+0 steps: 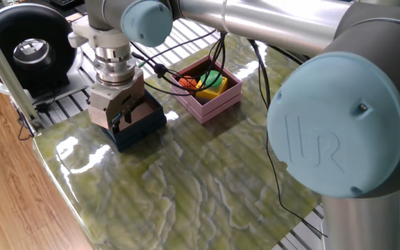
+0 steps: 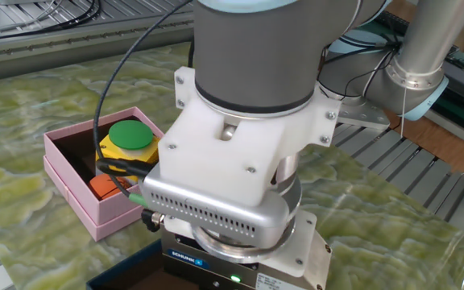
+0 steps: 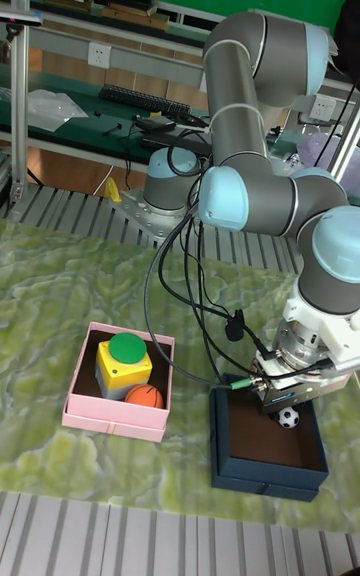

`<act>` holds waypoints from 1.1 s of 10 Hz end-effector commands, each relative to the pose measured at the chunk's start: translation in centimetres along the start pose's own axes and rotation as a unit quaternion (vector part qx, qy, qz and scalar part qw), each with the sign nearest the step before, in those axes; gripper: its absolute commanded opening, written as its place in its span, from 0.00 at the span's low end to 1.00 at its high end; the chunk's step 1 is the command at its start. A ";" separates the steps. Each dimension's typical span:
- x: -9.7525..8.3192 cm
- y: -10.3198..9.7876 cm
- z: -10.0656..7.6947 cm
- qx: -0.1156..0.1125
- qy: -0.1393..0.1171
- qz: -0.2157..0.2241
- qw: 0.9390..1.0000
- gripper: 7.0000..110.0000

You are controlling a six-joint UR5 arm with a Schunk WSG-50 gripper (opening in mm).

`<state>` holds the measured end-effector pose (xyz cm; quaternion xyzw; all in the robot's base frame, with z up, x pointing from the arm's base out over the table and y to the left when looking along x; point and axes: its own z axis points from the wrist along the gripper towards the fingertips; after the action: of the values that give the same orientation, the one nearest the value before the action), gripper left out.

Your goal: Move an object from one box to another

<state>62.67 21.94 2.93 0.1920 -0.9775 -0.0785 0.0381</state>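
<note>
The navy box [image 3: 262, 482] stands at the table's front right in the tall fixed view, and a small black-and-white ball [image 3: 288, 417] shows over its brown floor near the back wall. My gripper [image 3: 286, 410] reaches down into this box [image 1: 146, 127] right at the ball; its fingers [image 1: 119, 117] are mostly hidden by the gripper body, so their gap cannot be read. The pink box [image 3: 108, 418] sits to the left and holds a yellow block with a green disc [image 3: 126, 350] and an orange ball [image 3: 146, 396]. In the other fixed view the wrist hides the gripper.
Black cables [image 1: 164, 68] hang from the wrist across the pink box [image 1: 217, 105]. A round black device [image 1: 28, 48] stands beyond the table's corner. The pink box [image 2: 69, 200] lies left of the arm, and a corner of the navy box [image 2: 118, 275] shows at the bottom.
</note>
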 end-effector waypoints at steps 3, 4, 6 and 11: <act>1.5 0.1 -0.2 -0.005 0.030 -0.013 0.999 0.36; 2.1 0.7 -0.3 -0.017 0.042 -0.023 0.999 0.36; 2.8 1.8 -0.4 -0.040 0.055 -0.042 0.997 0.36; 2.2 1.8 -0.4 -0.039 0.043 -0.032 0.998 0.36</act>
<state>59.87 22.29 3.47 0.2294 -0.9641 -0.1002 0.0880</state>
